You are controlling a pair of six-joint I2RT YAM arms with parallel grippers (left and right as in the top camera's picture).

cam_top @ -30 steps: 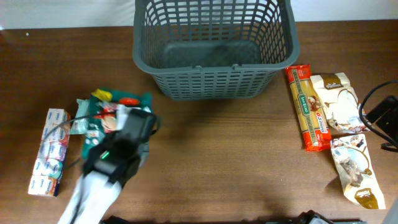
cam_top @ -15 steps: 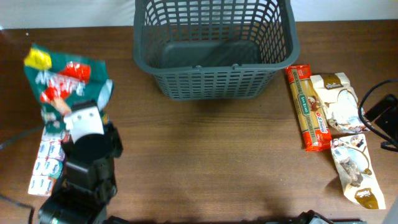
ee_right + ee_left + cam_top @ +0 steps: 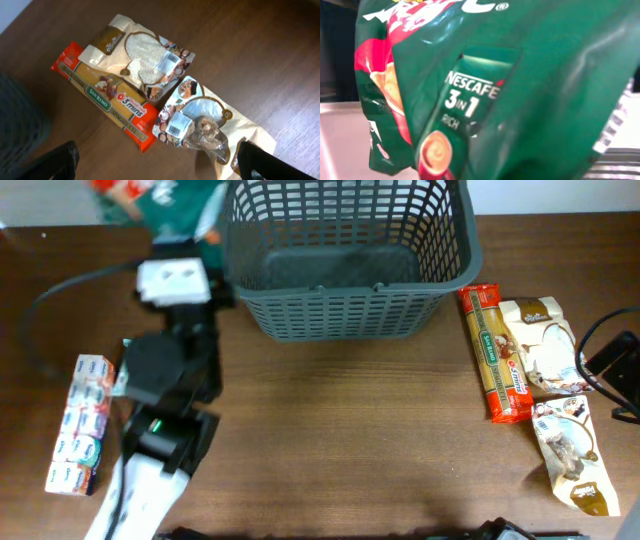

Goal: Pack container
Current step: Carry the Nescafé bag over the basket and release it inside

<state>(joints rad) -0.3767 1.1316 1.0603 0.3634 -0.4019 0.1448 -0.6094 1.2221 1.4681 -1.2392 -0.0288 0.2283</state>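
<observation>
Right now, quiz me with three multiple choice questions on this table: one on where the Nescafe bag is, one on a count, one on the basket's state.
1. Where is the green Nescafe 3 in 1 bag relative to the grey basket?
A) inside it
B) held aloft by the left gripper, outside its left rim
C) under it

2. How many packets lie right of the basket?
A) one
B) three
C) five

3. The basket is:
A) empty
B) half full
C) tipped over

Answers:
1 B, the bag hangs from the gripper.
2 B, a San Remo pasta packet plus two beige pouches.
3 A, its bare floor shows.
</observation>
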